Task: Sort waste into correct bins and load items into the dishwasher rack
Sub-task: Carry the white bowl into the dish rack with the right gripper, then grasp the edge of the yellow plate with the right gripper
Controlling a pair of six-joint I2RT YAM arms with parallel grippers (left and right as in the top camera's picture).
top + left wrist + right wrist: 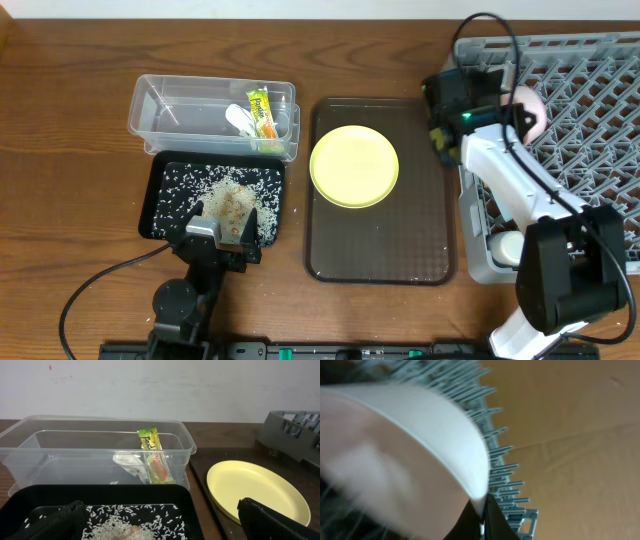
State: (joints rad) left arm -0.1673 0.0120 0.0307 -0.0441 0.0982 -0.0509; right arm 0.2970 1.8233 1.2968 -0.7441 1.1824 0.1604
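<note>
My right gripper [497,104] is shut on the rim of the small white bowl [527,112] and holds it over the left edge of the grey dishwasher rack [585,80]. In the right wrist view the fingers [483,512] pinch the bowl's rim [445,435]. My left gripper [222,236] is open and empty above the near end of the black tray [160,215], which holds rice and a brownish lump [235,198]. The clear tub [160,112] holds the snack wrapper [262,113] and white scrap [240,120]. The yellow-green plate [354,166] lies on the brown serving tray.
The dark-brown serving tray [380,262] lies between the black tray and the rack. A small white cup [507,247] sits in the rack's near left corner. The light-blue bowl and chopsticks are not in view. My right arm stretches along the rack's left side.
</note>
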